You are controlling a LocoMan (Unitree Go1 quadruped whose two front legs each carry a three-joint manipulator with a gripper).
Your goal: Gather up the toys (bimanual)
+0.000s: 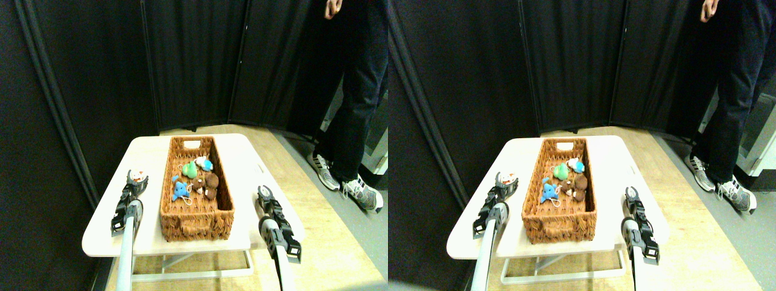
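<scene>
Basket [195, 209] sits mid-counter [239, 159] between both arms; toys [195, 179] already inside. Left hand [137, 180] is at an orange-white toy [138, 175]. Right hand [263, 193]: empty.

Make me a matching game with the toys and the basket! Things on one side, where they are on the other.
Things:
1. blue toy
2. green toy
3. orange-white toy
4. basket

Places:
A. on the table left of the basket, at the left gripper
B. in the basket, nearer its far end
C. in the basket, by its left wall
D. in the middle of the table

Pairs: 1-C, 2-B, 3-A, 4-D
</scene>
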